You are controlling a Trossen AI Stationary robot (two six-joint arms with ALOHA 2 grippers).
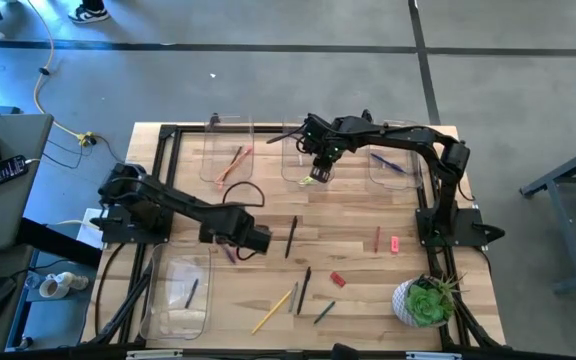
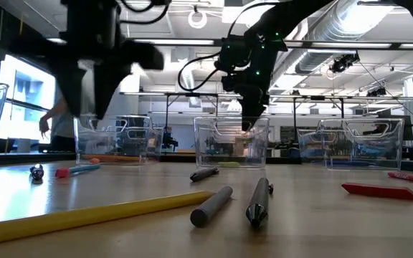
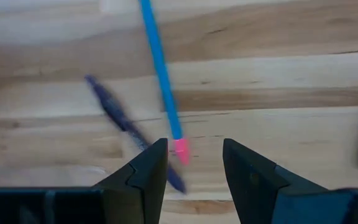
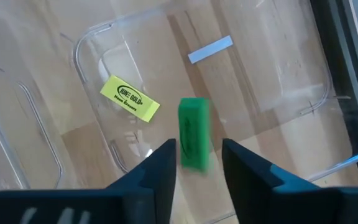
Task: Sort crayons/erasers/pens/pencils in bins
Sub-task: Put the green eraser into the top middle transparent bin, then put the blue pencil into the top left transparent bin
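Bins of clear plastic, 4 in all, stood on the wooden table (image 1: pixel 358 250): 3 alike along its far edge and a longer one (image 1: pixel 176 295) at the near left corner. Across the table's middle and near side lay pens, pencils, crayons and a red eraser (image 1: pixel 337 279), unsorted. The right gripper (image 4: pixel 197 163) hung over the middle far bin (image 4: pixel 104 93), its fingers parted and grasping nothing. A small green block eraser (image 4: pixel 194 133) sat just ahead of them, over that bin, apparently let go and dropping toward the yellow labelled eraser (image 4: pixel 130 98) on the bin's floor. The left gripper (image 3: pixel 194 163) hovered low over the table, left of its centre, fingers spread and empty. A slim blue pencil with a pink tip (image 3: pixel 161 68) lay below, pink end between the fingers, long axis running straight away from them. A dark purple pen (image 3: pixel 120 118) crossed just beside it. The left arm looked better placed for that pencil.
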